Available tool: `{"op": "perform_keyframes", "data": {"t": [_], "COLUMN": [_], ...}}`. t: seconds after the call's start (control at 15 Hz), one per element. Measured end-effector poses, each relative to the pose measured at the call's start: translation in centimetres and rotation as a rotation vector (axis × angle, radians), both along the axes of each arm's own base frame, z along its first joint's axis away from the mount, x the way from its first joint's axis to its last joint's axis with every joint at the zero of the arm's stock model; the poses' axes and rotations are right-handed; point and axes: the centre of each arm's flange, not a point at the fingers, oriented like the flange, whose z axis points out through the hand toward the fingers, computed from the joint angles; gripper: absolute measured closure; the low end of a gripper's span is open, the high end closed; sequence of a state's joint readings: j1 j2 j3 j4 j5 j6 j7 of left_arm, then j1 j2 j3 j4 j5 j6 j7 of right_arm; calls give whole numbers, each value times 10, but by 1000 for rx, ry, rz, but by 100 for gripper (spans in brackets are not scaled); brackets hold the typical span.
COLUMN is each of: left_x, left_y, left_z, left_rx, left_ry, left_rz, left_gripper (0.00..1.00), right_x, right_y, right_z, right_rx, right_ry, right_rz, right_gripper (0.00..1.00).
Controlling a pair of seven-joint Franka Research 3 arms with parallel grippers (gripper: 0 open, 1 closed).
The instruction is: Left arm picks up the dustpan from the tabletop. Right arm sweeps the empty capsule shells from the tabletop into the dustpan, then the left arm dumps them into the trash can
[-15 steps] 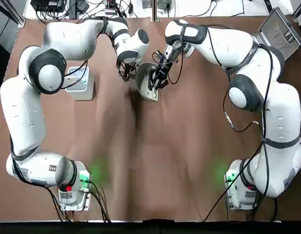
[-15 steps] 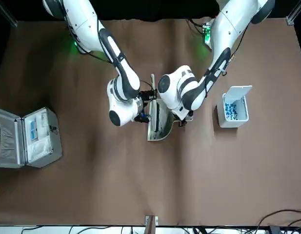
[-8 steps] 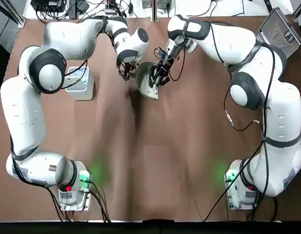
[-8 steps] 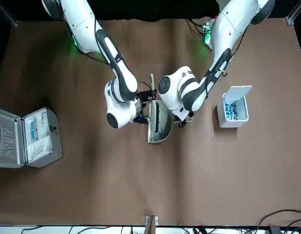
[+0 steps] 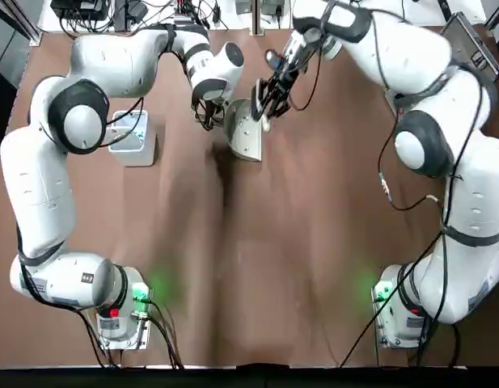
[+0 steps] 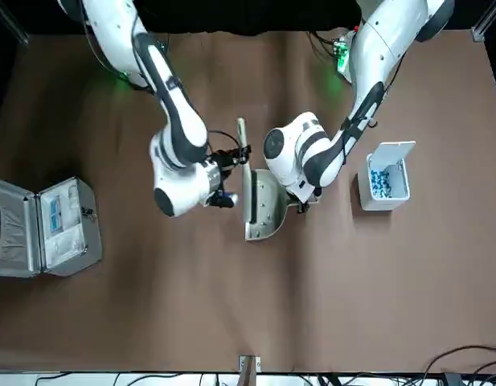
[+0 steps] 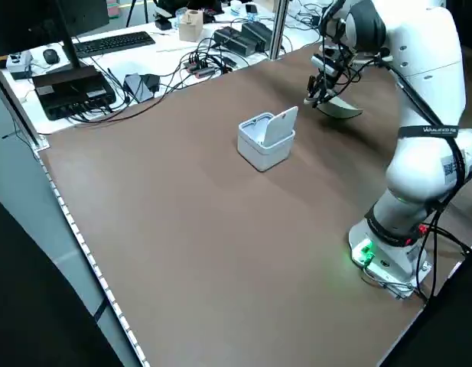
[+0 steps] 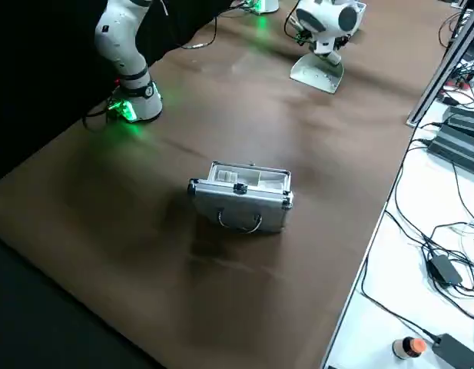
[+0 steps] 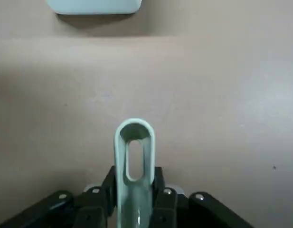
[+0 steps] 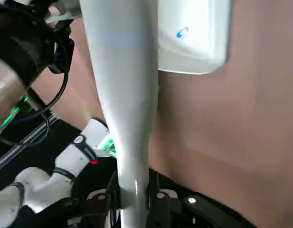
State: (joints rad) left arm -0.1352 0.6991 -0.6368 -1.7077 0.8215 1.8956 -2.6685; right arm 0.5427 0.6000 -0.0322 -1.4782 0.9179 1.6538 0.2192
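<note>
The left gripper [image 9: 135,190] clamps the slotted handle of the pale cream-white plastic dustpan [image 6: 267,211], its pan over the brown matte tabletop [image 6: 328,297]. The right gripper [image 10: 134,197] grips the long-handled white brush [image 10: 125,71], beside the pan; a blue-white capsule shell [image 10: 183,32] seems to lie in it. Across the way, the light-grey boxy trash can [image 6: 383,183] stands, lid up.

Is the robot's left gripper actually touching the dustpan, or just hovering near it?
Touching. The left wrist view shows the dustpan's handle squeezed between the left gripper's two fingers, one against each side.
</note>
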Motion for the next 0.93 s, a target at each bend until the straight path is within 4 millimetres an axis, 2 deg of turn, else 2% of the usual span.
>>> {"op": "perform_keyframes", "data": {"t": [0.2,0.27,0.4,0.6,0.8,0.93], "left_x": [11,25,43,63,78,90], "left_y": [7,12,16,19,24,36], "left_z": [5,16,35,60,82,102], "left_rx": [-47,-115,-194,-278,-356,-423], "left_ry": [0,21,51,76,101,118], "left_rz": [30,70,94,102,93,83], "left_gripper": [67,67,67,67,67,67], "right_x": [12,16,22,27,24,16], "right_y": [-39,-65,-96,-132,-162,-183], "right_z": [50,74,85,82,66,51], "right_rx": [-91,-153,-223,-325,-393,-411], "right_ry": [-127,-175,-194,-198,-177,-170], "right_rz": [49,77,99,121,122,106], "right_gripper": [74,74,74,74,74,74]}}
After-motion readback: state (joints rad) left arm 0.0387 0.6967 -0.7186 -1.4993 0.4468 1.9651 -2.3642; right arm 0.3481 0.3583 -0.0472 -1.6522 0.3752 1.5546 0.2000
